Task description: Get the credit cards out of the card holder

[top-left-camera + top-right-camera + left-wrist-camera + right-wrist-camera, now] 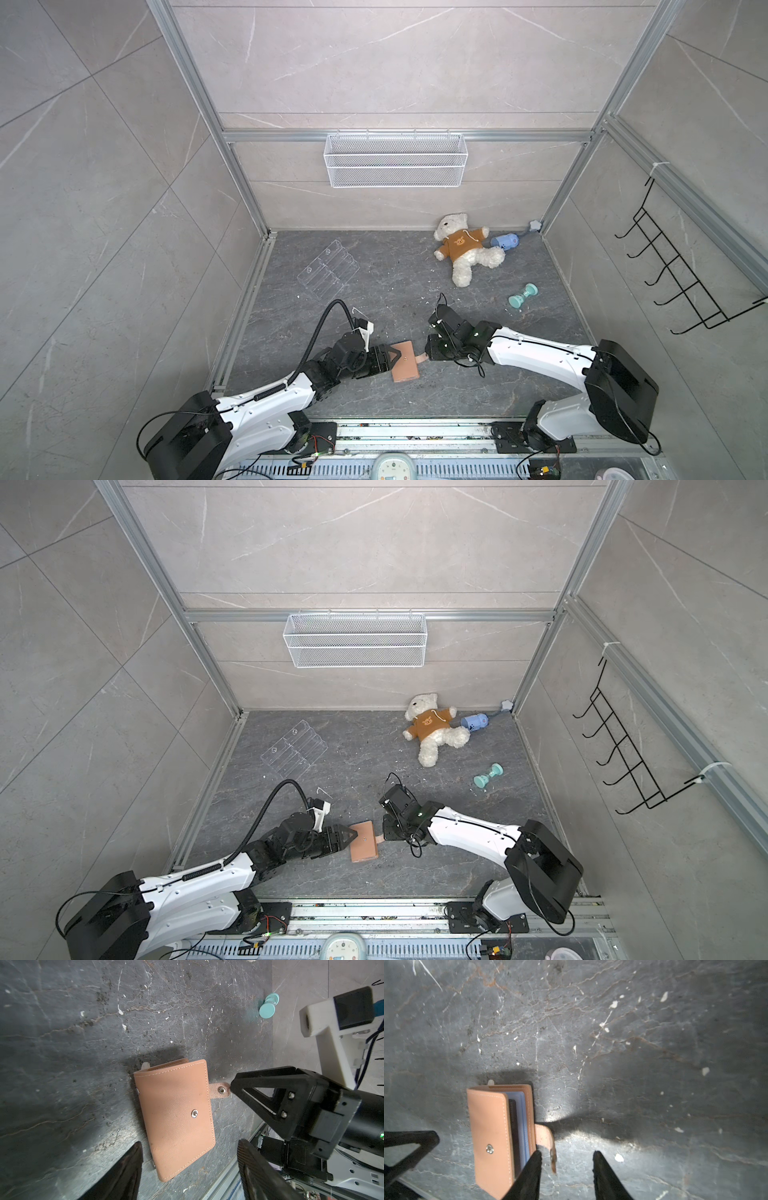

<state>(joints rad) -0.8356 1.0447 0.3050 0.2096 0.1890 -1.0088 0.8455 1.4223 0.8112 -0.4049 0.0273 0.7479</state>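
The card holder (pixel 404 360) lies flat on the table (pixel 436 399) between the two arms. Its strap tab (pixel 544 1136) is unsnapped, so the cover gapes slightly. The left gripper (pixel 189 1142) has its fingers spread wide at one end of the holder, clamping nothing, probably placed to steady it. The right gripper (pixel 566 1153) has its fingers parted around the tab without pinching it, one tip at the open edge, seemingly to lift the cover. The credit cards (pixel 515 1132) show as a dark edge beside the blue sleeves (pixel 522 1122), still inside.

Tan leather card holder (pixel 492 1136), slightly ajar: of the black plastic credit cards (pixel 514 1136) only a dark edge shows between the covers, faces hidden. Fingers of the right gripper (pixel 566 1153) run off the picture's edge.
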